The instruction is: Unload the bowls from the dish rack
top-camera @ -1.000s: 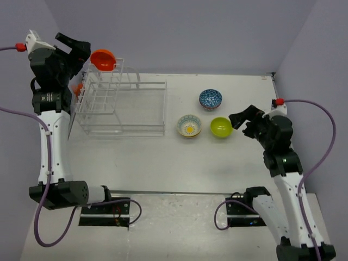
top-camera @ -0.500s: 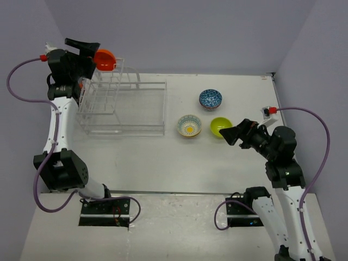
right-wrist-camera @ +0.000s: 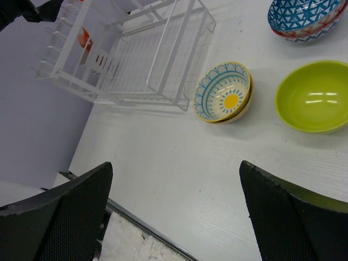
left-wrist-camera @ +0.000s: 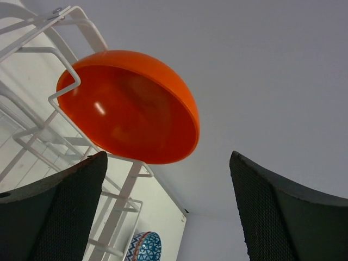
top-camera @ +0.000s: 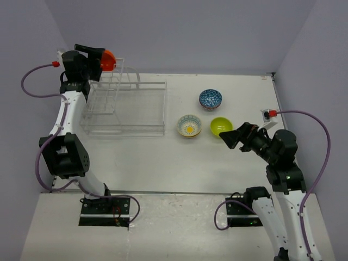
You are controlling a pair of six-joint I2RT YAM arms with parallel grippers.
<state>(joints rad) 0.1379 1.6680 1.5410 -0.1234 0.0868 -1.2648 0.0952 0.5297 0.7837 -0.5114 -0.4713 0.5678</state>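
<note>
The white wire dish rack (top-camera: pixel 124 106) stands at the back left. An orange bowl (top-camera: pixel 109 60) sits tilted on top of its taller gridded end. My left gripper (top-camera: pixel 95 55) is open, right beside this bowl. In the left wrist view the orange bowl (left-wrist-camera: pixel 130 106) hangs on the rack wires (left-wrist-camera: pixel 32 49) just ahead of the open left gripper (left-wrist-camera: pixel 168 204), not between the fingers. My right gripper (top-camera: pixel 230 136) is open and empty above the table, near the green bowl (top-camera: pixel 221 126). A patterned yellow-and-blue bowl (top-camera: pixel 189 125) and a blue bowl (top-camera: pixel 210 99) also stand on the table.
The right wrist view shows the rack (right-wrist-camera: pixel 136 54) with a small orange thing (right-wrist-camera: pixel 84 38) in its tall end, the patterned bowl (right-wrist-camera: pixel 224 92), the green bowl (right-wrist-camera: pixel 312 95) and the blue bowl (right-wrist-camera: pixel 304 19). A metal strip (top-camera: pixel 179 192) runs along the table's near edge.
My left arm has swung right and brought its gripper up against the orange bowl. My right gripper has drawn back from beside the green bowl toward the near side.
</note>
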